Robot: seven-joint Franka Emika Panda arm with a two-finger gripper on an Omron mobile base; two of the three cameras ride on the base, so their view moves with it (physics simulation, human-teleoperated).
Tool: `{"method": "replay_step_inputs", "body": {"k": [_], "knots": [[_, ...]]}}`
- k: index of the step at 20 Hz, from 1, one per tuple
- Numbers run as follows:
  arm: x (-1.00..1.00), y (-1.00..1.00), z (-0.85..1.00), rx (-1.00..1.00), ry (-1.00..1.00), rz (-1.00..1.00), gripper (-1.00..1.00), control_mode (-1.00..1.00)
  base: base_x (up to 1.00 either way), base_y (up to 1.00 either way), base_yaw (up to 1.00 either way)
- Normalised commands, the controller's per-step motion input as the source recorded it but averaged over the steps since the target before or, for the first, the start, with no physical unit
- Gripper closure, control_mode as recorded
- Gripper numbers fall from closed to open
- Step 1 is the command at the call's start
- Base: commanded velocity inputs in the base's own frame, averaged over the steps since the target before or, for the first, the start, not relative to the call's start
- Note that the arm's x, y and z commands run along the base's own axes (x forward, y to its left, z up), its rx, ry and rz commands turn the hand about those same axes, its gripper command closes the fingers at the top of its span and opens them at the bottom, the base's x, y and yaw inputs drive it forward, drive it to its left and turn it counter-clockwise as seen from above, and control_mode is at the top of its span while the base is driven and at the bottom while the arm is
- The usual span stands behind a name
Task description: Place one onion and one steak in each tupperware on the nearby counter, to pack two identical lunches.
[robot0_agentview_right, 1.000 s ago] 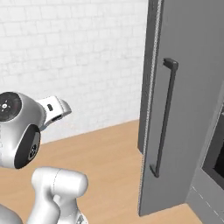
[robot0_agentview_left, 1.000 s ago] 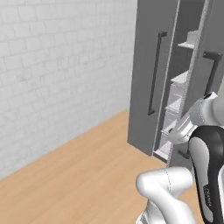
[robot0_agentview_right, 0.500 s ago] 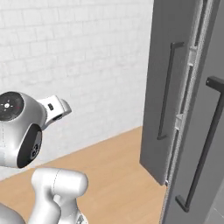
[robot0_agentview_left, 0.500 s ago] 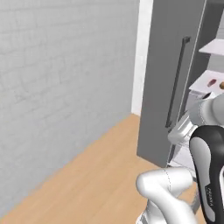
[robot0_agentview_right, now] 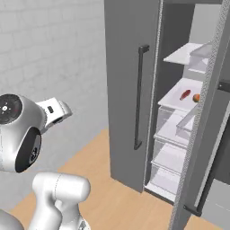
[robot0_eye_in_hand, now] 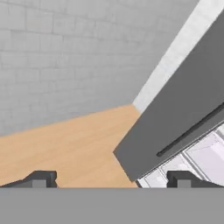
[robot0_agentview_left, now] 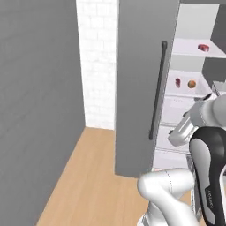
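An open fridge holds the food. On its middle shelf lie a red steak [robot0_agentview_left: 178, 82] [robot0_agentview_right: 184, 95] and, just right of it, an orange-brown onion [robot0_agentview_left: 191, 84] [robot0_agentview_right: 196, 97]. Another red steak [robot0_agentview_left: 203, 47] rests on the shelf above. My gripper [robot0_eye_in_hand: 113, 179] is open, its two dark fingertips [robot0_eye_in_hand: 41, 178] wide apart with nothing between them. It points down at the wood floor and the lower edge of the fridge door, well short of the shelves. The tupperware and the counter are out of view.
The grey fridge door [robot0_agentview_left: 139, 88] [robot0_agentview_right: 130, 81] with a dark vertical handle [robot0_agentview_left: 157, 88] stands between me and the shelves. A second open door [robot0_agentview_right: 202, 134] flanks the right side. A tall grey brick wall rises at left, with the white brick wall [robot0_agentview_right: 49, 49] behind. The plank floor [robot0_agentview_left: 88, 176] lies open.
The whole picture has shifted: the base has moved, bringing the fridge closer and its open shelves with the steak and onion into view. The gripper stays open.
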Motion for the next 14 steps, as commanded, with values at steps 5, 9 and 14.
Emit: {"method": "replay_step_inputs", "body": {"k": [5,9,14], "knots": [[0.00,0.00,0.00,0.00,0.00,0.00,-1.00,1.00,0.94,0.04,-0.66],[0.00,0.00,0.00,0.00,0.00,0.00,-1.00,1.00,0.72,0.11,-0.55],[0.00,0.00,0.00,0.00,0.00,0.00,-1.00,1.00,0.36,0.36,-0.38]]}}
